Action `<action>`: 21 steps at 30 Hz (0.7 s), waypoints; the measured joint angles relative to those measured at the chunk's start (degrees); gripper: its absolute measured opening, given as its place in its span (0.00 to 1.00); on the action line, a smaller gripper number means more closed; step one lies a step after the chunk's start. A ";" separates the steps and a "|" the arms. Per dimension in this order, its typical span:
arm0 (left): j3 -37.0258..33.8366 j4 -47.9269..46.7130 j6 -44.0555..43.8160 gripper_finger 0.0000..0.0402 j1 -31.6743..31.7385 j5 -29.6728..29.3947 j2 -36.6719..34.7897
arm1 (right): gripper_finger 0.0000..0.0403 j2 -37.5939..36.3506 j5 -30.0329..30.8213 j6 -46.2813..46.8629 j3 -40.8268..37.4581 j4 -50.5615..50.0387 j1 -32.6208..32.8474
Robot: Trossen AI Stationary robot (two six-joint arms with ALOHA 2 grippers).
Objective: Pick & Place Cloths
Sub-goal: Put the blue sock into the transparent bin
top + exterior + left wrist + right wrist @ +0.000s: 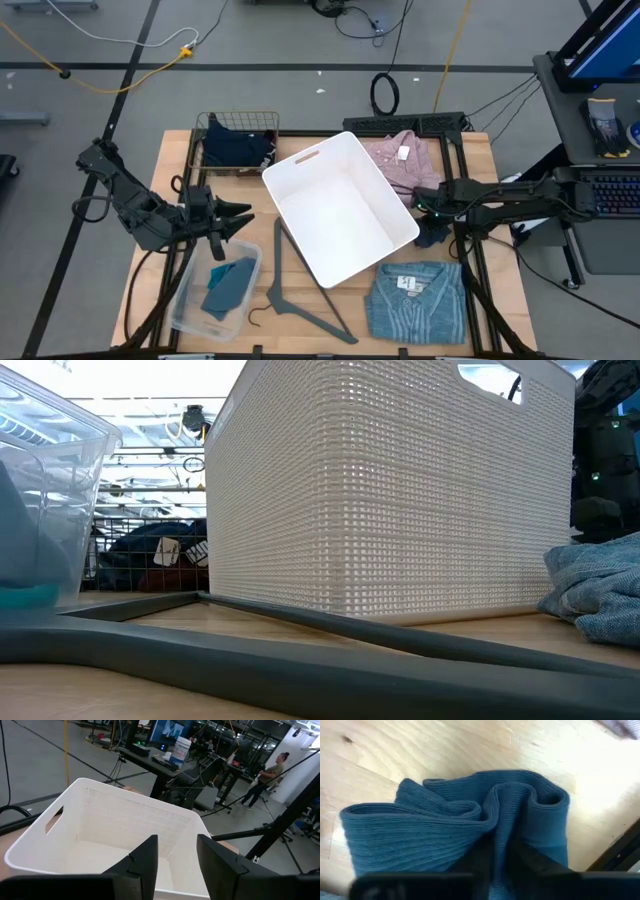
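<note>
Navy ribbed cloth point(470, 827) lies bunched on the wooden table point(170, 160) just right of the white basket point(340, 205), and we see the right gripper point(500, 855) closing on its fold, while the left gripper point(235, 220) hovers part-open and empty beside the basket's left side.

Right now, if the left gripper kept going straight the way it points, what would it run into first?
Most likely the right arm: the left gripper points nearly level over the white basket's open top, empty-jawed, so it would probably clear the rim and meet the arm beyond, though depth is hard to judge.
</note>
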 joint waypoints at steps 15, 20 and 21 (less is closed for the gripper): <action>0.00 1.40 0.28 0.34 0.00 0.03 -0.02 | 0.01 -7.91 4.89 3.67 5.15 -4.04 0.00; 0.00 1.71 0.40 0.34 0.00 0.19 -0.02 | 0.01 -7.98 10.50 4.37 10.69 -12.20 0.02; 0.00 1.72 0.39 0.34 -0.02 0.43 -0.02 | 0.01 -8.01 11.36 4.35 11.90 -13.12 0.00</action>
